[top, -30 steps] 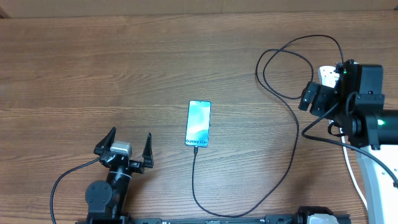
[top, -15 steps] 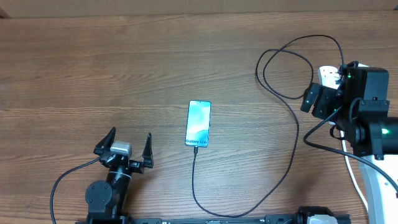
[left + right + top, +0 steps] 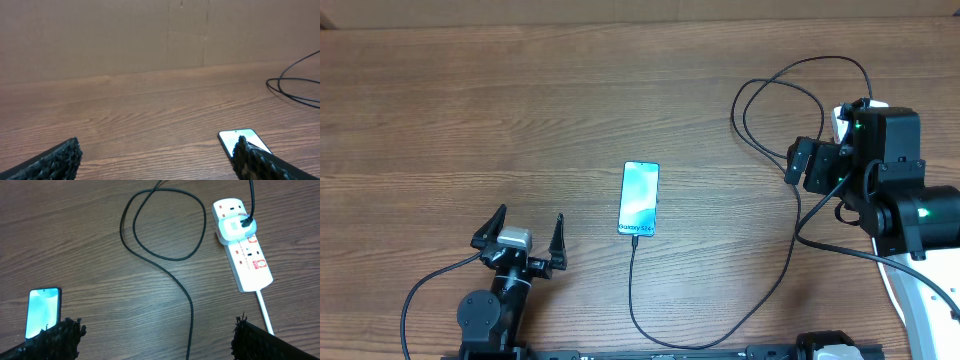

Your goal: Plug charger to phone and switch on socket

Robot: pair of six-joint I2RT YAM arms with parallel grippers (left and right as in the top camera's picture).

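Note:
The phone [image 3: 640,198] lies screen up mid-table, also in the left wrist view [image 3: 239,140] and the right wrist view [image 3: 44,311]. The black charger cable [image 3: 790,250] runs from the phone's bottom edge, loops near the front edge, and curls up to the socket [image 3: 243,255]. There its white plug [image 3: 237,228] sits in the second outlet. In the overhead view my right arm hides most of the socket. My right gripper [image 3: 798,163] [image 3: 157,340] is open and empty above the cable, left of the socket. My left gripper [image 3: 525,235] [image 3: 155,162] is open and empty, left of the phone.
The socket's white lead [image 3: 265,312] runs toward the front right. A cardboard wall [image 3: 150,35] stands along the far table edge. Cable loops [image 3: 165,225] lie on the wood between phone and socket.
My right arm has shifted left, away from over the socket toward the cable. The left arm, phone and cable have not moved.

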